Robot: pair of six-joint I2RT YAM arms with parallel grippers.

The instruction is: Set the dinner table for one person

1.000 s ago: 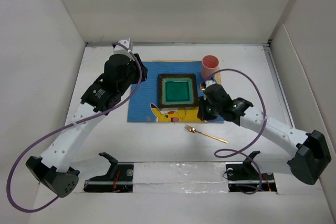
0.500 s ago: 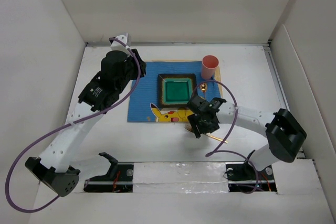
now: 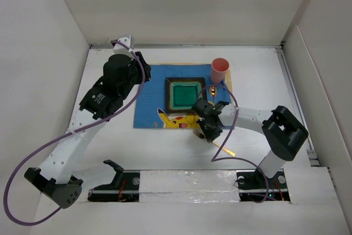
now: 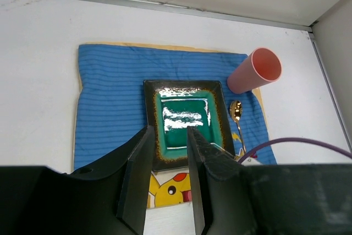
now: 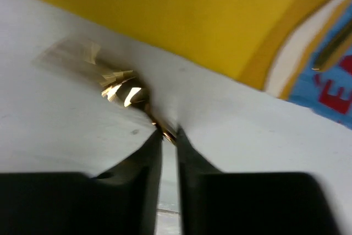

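On the white dinner table (image 3: 264, 81) lies a blue placemat (image 3: 149, 100) with a yellow cartoon figure. On it stand a green square plate with a dark rim (image 3: 186, 95), a pink cup (image 3: 219, 69) and a gold spoon (image 3: 212, 91). A gold fork (image 3: 224, 148) lies on the table just in front of the mat. My right gripper (image 3: 206, 134) is down at the fork's head end. In the right wrist view its jaws (image 5: 165, 134) are pinched on the fork's neck (image 5: 125, 89). My left gripper (image 3: 141, 64) is open and empty, held above the mat's far left; the left wrist view (image 4: 169, 131) shows this.
White walls close in the table on the left, back and right. The left wrist view shows the plate (image 4: 185, 122), the cup (image 4: 254, 70), the spoon (image 4: 236, 111) and the mat (image 4: 110, 103). A purple cable loops over the table by the right arm (image 3: 242, 89).
My right arm swung from beside the plate down to the fork in front of the mat, and its jaws closed on the fork's neck. My left arm drew back slightly.
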